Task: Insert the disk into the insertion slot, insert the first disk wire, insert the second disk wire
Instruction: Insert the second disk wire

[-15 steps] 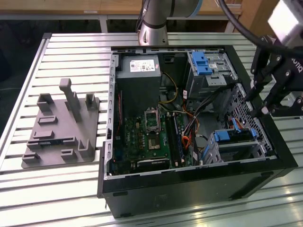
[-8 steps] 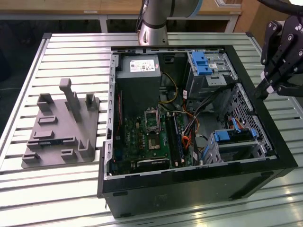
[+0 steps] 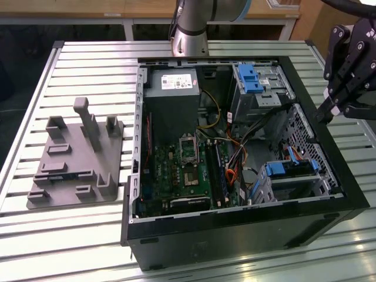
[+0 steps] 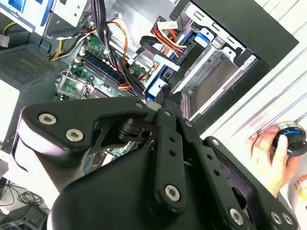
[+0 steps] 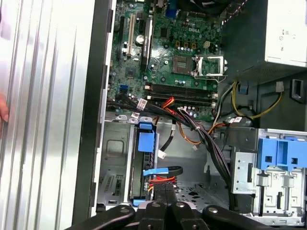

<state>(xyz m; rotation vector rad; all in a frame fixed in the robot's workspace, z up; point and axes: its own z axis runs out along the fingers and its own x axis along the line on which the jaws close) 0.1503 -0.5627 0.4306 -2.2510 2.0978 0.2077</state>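
The disk, silver with a blue carrier, sits inside the insertion slot, a grey perforated cage in the case's near right corner in the exterior view. In the first wrist view the disk stands edge-on in the insertion slot. A black cable with a blue tag and a red-yellow wire bundle reach its end; whether they are seated I cannot tell. My gripper hovers above the case's right wall, fingers together and holding nothing. It appears in both wrist views.
The open black computer case lies on a slatted metal table. A taller bay with a blue latch, power supply and motherboard fill it. A grey fixture plate lies left. A hand rests beside the case.
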